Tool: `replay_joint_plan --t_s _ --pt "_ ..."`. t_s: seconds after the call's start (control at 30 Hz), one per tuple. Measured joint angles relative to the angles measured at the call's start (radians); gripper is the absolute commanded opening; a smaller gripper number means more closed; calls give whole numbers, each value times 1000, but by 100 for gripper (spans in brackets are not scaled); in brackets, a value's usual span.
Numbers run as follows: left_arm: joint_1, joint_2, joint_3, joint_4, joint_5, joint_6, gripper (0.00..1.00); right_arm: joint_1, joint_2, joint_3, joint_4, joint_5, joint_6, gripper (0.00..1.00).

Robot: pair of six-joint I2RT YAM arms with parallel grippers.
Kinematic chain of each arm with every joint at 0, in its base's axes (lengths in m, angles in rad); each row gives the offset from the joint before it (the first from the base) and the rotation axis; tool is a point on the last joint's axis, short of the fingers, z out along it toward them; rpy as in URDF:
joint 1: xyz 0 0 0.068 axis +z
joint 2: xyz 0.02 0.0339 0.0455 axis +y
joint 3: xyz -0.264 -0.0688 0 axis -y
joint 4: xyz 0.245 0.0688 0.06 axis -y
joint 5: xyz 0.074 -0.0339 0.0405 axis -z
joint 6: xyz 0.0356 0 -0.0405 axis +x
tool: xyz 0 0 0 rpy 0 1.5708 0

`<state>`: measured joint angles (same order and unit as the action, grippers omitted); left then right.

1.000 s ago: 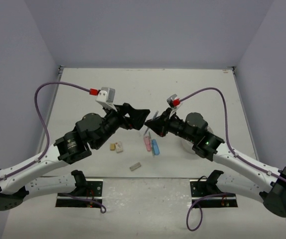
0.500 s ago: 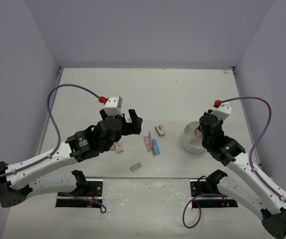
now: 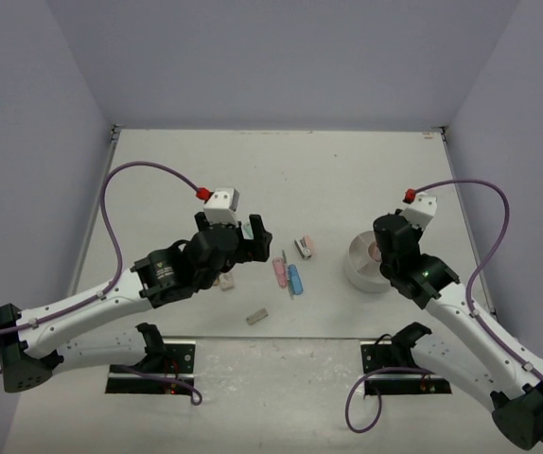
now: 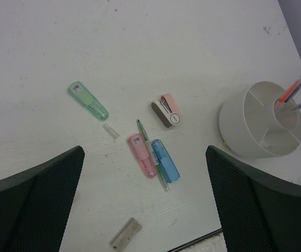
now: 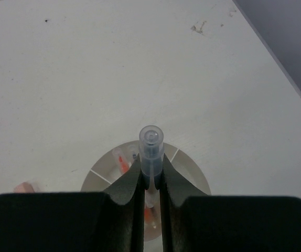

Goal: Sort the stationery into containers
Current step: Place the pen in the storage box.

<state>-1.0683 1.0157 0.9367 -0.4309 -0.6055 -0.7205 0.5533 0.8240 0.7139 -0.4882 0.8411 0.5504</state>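
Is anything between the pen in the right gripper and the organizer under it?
Nothing visible. The right gripper holds the pen directly above the white organizer; only an orange pen and another pen already stand in a compartment to one side.

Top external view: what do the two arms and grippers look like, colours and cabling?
The left arm and right arm have white lower links and black joints toward the wrist. Each wrist carries a white camera block with a red plug and a looping purple cable. The left gripper and right gripper are black; the left's fingers look mesh-textured.
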Motion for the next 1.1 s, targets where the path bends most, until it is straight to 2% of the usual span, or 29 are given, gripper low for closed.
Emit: replay_joint_plan --t_s 0.03,0.07,0.13,0.17,0.3,0.57,0.63,0.8,0.9,1.03,1.1 --pt "0 -1 0 0 0 1 100 0 1 0 0 -7 0 11" --pt "0 -2 0 0 0 2 100 0 0 0 -1 -17 0 20" --pt "0 -3 0 1 0 5 100 0 0 0 0 -28 1 49" --pt "0 -3 0 1 0 6 100 0 0 0 -1 -33 -1 56" --pt "0 -3 0 0 0 7 100 0 -2 0 -6 -54 -3 62" --pt "22 -1 0 -22 -14 1 100 0 -54 62 -42 -106 -24 64" --pt "75 11 2 -49 -9 -13 100 4 -69 98 -43 -143 -43 66" --pt "325 86 1 -118 47 -30 100 97 -63 202 -26 -258 -125 68" --pt "362 88 0 -165 48 -47 100 179 0 280 -24 -371 -162 68" --pt "361 45 0 -209 44 -55 100 255 165 363 -10 -484 -165 60" --pt "361 2 0 -234 40 -45 100 281 265 373 -11 -529 -153 48"
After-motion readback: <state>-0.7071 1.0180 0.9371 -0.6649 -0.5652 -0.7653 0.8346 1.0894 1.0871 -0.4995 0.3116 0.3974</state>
